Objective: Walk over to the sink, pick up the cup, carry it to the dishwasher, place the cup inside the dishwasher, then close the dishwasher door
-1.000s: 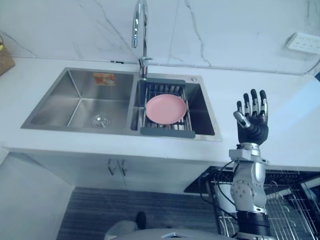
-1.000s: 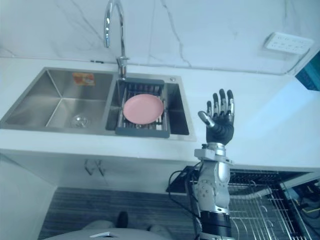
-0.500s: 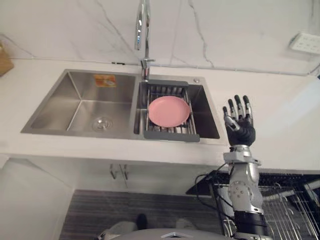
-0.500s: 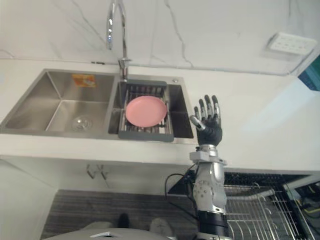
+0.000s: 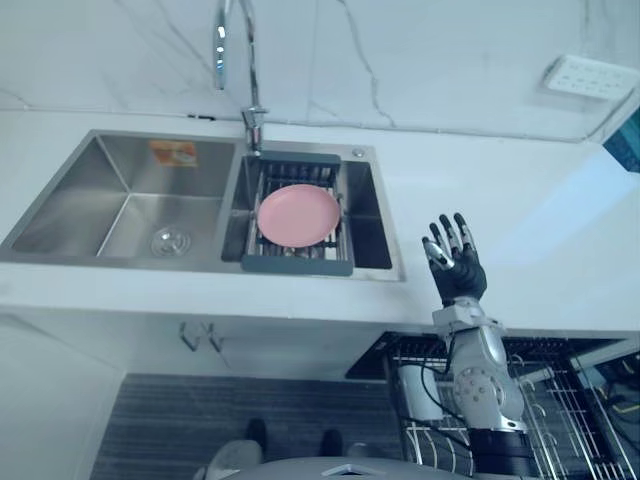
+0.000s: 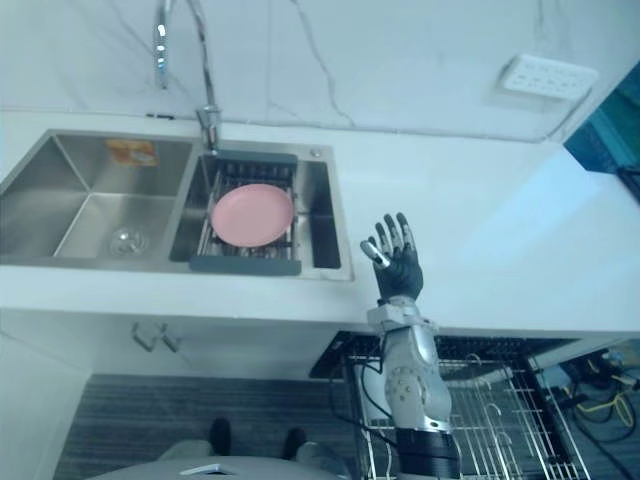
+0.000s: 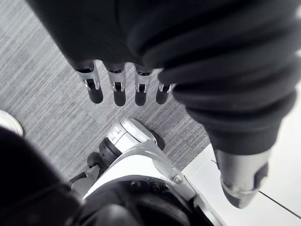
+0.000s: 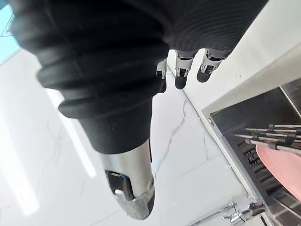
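The right hand (image 5: 460,272) hovers beside the sink (image 5: 60,215), fingers straight and spread. It should reach across, low and slow, to the pink plate (image 5: 298,214) on the drain rack (image 5: 297,265). The left hand (image 7: 119,94) hangs loose-fingered.

Bright, even light from overhead on white surfaces.
The table (image 5: 540,200) just beyond the right hand (image 5: 457,268) is washed pale, with a lighter band across it. The wall (image 8: 51,155) carries glossy streaks of glare. Well to the hand's left, the sink (image 5: 110,175) gleams softly and the faucet (image 5: 253,90) glints. The floor (image 5: 250,420) below lies dimmer.
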{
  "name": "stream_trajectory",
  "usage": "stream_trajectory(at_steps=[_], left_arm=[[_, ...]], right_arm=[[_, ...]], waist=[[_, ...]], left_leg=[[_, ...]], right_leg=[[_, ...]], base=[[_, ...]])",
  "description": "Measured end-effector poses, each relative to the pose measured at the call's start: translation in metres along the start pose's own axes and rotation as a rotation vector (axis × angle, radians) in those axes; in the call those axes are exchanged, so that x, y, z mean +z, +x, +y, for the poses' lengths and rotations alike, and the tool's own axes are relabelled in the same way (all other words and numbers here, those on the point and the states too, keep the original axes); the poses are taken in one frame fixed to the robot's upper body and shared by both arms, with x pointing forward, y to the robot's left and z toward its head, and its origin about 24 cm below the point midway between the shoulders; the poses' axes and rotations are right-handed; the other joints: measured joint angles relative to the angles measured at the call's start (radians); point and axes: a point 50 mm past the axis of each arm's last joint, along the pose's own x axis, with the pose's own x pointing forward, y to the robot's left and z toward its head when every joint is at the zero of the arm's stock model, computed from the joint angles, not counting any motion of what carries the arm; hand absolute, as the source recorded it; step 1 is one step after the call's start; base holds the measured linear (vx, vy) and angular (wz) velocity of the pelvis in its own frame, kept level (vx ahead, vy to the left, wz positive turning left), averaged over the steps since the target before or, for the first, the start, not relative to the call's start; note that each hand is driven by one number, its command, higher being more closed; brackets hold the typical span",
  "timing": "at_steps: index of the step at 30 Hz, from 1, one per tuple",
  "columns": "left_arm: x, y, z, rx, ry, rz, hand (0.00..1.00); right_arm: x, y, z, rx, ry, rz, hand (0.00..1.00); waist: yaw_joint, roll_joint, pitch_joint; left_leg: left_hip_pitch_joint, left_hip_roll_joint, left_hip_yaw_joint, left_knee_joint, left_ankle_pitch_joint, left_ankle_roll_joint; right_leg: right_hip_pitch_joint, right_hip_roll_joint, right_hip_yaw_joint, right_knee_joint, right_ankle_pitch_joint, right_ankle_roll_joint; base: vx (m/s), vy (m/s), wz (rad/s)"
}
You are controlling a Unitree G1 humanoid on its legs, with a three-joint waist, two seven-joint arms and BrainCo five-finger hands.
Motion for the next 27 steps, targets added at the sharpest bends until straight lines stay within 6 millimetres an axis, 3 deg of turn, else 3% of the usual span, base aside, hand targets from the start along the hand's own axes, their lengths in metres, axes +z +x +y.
stream_trajectory(at_steps=[3,10,15,20,22,25,27], left_arm=[[-0.002,0.001,-0.001,0.014,0.01,0.006,0.0],[0.004,0.0,0.001,0.023,0.09,-0.004,0.0],[0.006,0.001,-0.001,0.035,0.179,0.02,0.0],[0.009,0.0,0.0,0.043,0.205,0.042,0.0],[0.011,-0.001,0.004,0.055,0.215,0.047,0.0],[0.014,-0.001,0.004,0.059,0.23,0.055,0.0],[0.014,-0.001,0.004,0.06,0.211,0.061,0.0]], right_arm=[[-0.001,-0.001,-0.001,-0.024,-0.143,0.007,0.0],[0.009,0.006,0.001,-0.018,-0.451,-0.035,0.0],[0.041,0.022,0.013,0.101,-0.808,-0.118,0.0],[0.064,0.045,0.036,0.233,-1.018,-0.198,0.0],[0.061,0.049,0.039,0.271,-1.042,-0.181,0.0],[0.038,0.057,0.048,0.391,-1.079,-0.068,0.0],[0.027,0.059,0.051,0.433,-1.108,-0.018,0.0]], waist=[[-0.002,0.012,-0.008],[-0.003,0.01,-0.008],[-0.006,0.007,-0.009],[0.0,-0.003,-0.013],[0.001,-0.008,-0.017],[0.025,-0.026,-0.024],[0.026,-0.034,-0.025]], left_leg=[[0.034,0.001,0.017,-0.009,-0.004,-0.003],[0.079,-0.001,0.038,-0.008,-0.021,-0.002],[0.083,-0.012,0.031,-0.015,-0.027,0.003],[0.083,-0.024,0.007,-0.016,-0.018,0.01],[0.082,-0.028,0.0,-0.016,-0.015,0.013],[0.082,-0.036,-0.013,-0.016,-0.013,0.019],[0.082,-0.043,-0.026,-0.016,-0.011,0.022]], right_leg=[[0.027,0.003,0.008,-0.023,0.024,0.0],[0.073,0.003,0.02,-0.039,0.028,0.01],[0.091,-0.008,0.01,-0.044,0.02,0.021],[0.1,-0.017,-0.009,-0.044,0.017,0.025],[0.108,-0.023,-0.025,-0.046,0.016,0.028],[0.115,-0.029,-0.035,-0.048,0.018,0.031],[0.124,-0.036,-0.054,-0.05,0.018,0.032]], base=[[0.16,-0.012,-0.13],[0.07,0.006,-0.07],[-0.05,0.01,0.04],[-0.05,0.02,0.13],[-0.01,0.032,0.26],[0.01,0.025,0.13],[0.01,0.025,0.25]])
